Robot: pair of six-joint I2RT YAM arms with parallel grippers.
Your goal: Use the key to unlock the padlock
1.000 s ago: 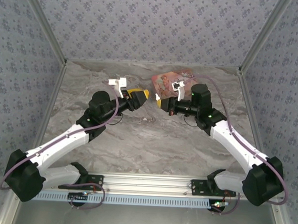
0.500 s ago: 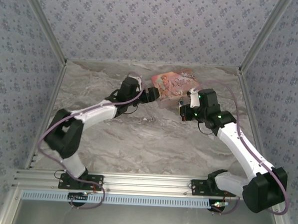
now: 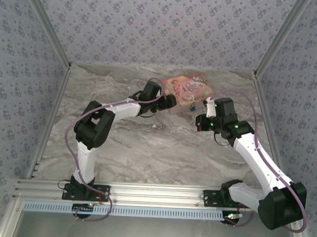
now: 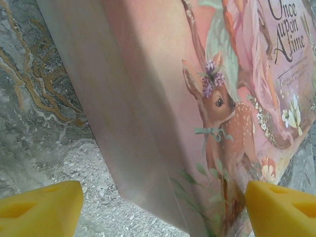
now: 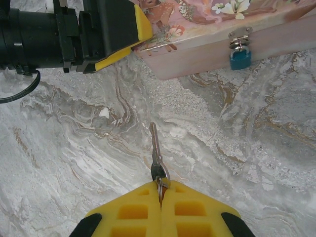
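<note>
Right gripper (image 5: 160,190): yellow pads are pressed together on the round head of the key (image 5: 155,148). The blade sticks straight out ahead of the fingers, over the grey marbled table (image 5: 64,148). Gripping the head leaves the whole blade free to enter a keyhole, which I take to be the reason for this hold.

Left gripper (image 3: 168,102): jaws are wide apart and hold nothing. They are set either side of the corner of the pink box (image 5: 197,42) nearest the left arm. The left wrist view shows that corner between the two yellow fingertips (image 4: 42,207). I cannot tell whether they touch the box. Likely purpose: to brace the box so it does not slide when the key pushes at the lock.

Padlock (image 5: 240,58): it hangs from a silvery hasp (image 5: 239,35) on the front wall of the box, low against that wall. It is ahead of the key tip and off to its right, well apart from it.
- Small teal-blue body, with a thin silvery shackle through the hasp.
- The shackle looks closed.
- The keyhole is not visible. I judge it to be on the underside, so the lock may need tipping.

Key: thin, pale silvery, with a narrow plain blade
</note>
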